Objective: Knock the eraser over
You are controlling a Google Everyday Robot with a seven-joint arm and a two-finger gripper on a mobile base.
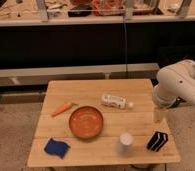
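The eraser (157, 141), a small black block with two thin white stripes, stands upright near the front right corner of the wooden table (91, 92). My gripper (160, 116) hangs from the white arm (178, 85) at the table's right edge, just behind and above the eraser and apart from it. A white cup (125, 143) stands to the left of the eraser.
An orange plate (86, 121) sits mid-table. A carrot (61, 108) lies to its left, a white bottle (114, 102) lies on its side behind it, and a blue sponge pad (57, 148) is at the front left. A dark counter runs behind the table.
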